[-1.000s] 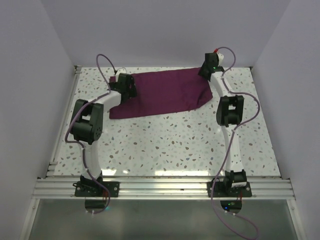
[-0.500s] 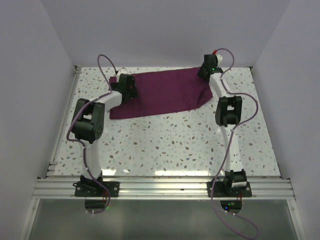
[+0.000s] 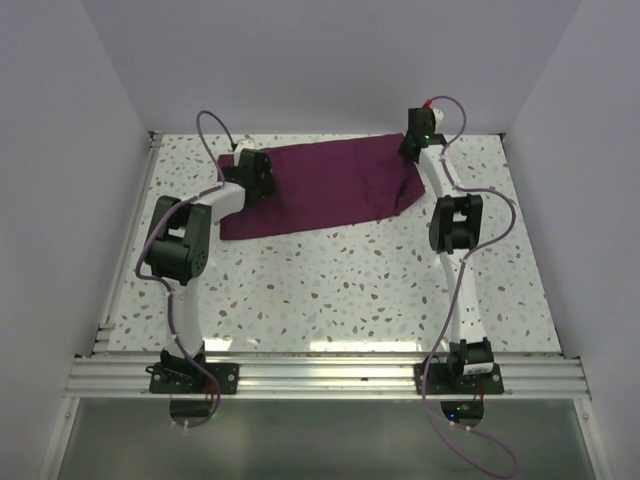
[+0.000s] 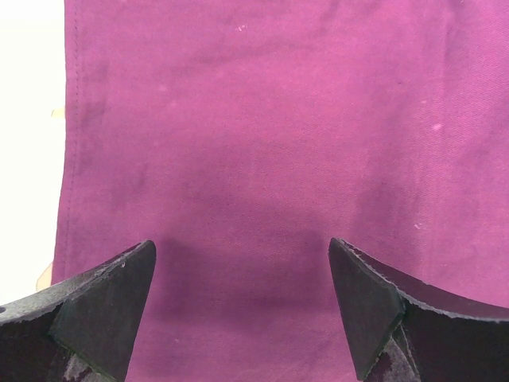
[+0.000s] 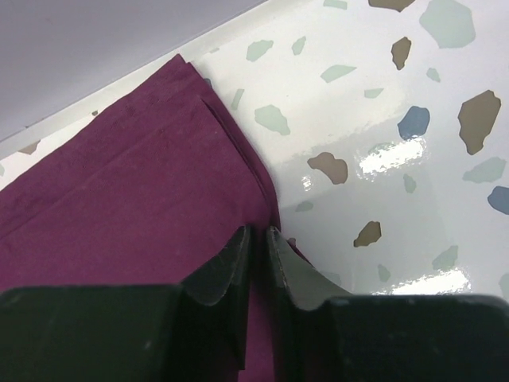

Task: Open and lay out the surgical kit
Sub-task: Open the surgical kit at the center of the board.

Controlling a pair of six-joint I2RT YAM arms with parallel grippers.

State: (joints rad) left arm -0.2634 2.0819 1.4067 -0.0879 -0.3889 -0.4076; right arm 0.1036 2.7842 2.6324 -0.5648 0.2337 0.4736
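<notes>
One cloth wrap [image 3: 330, 185] lies under the wide-open left jaws, its edge pinched between the right jaws.

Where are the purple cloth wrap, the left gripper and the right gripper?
purple cloth wrap [image 3: 330, 185], top view, middle of the cloth.
left gripper [image 4: 241, 255], left wrist view, midway between its open fingertips.
right gripper [image 5: 258, 239], right wrist view, midway between fingertips closed at the cloth's edge.

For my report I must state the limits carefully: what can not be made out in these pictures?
- Contents of the cloth: all views, its folded layers cover them.
- Grip of the right gripper: right wrist view, its own fingers hide whether cloth lies between them.
- Tips of the left gripper: top view, its wrist covers them.
</notes>
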